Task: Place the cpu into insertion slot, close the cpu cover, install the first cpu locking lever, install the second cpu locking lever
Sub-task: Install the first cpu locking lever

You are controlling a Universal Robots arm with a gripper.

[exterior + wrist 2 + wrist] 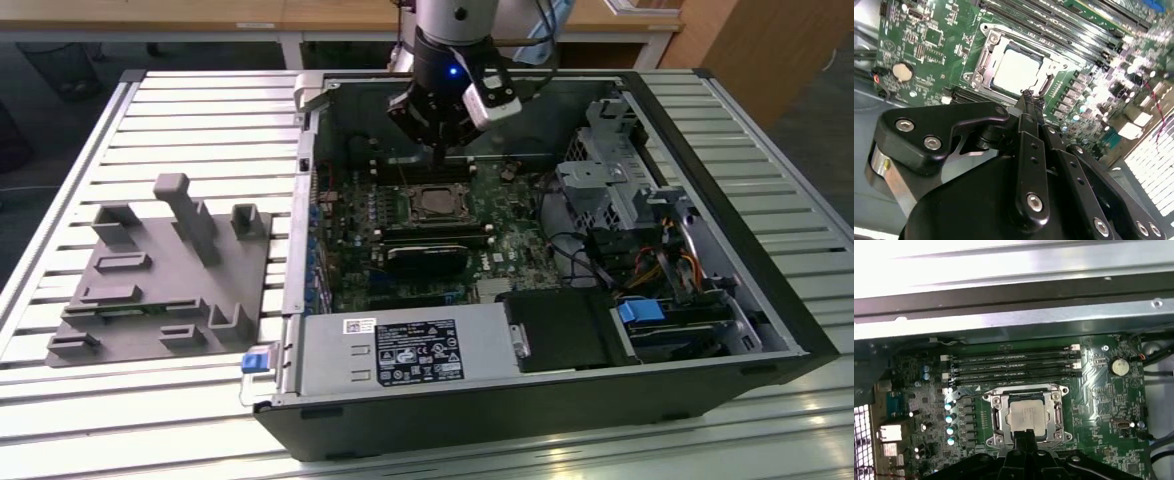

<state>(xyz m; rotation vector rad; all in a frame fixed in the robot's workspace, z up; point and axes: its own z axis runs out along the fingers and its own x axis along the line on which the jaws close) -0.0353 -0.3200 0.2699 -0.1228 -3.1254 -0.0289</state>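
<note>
The arm reaches straight down into the open computer case (534,410). The gripper (445,150) has its fingers pinched together, holding nothing, with its tip in the air above the insertion slot. There the cpu (1026,415) sits, with the cpu cover (996,417) lying flat over it.

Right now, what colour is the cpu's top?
The cpu top is pale silvery-grey, clearest in the first wrist view.

Silvery metal cpu (1027,417), matt black fingers (1030,135)
</note>
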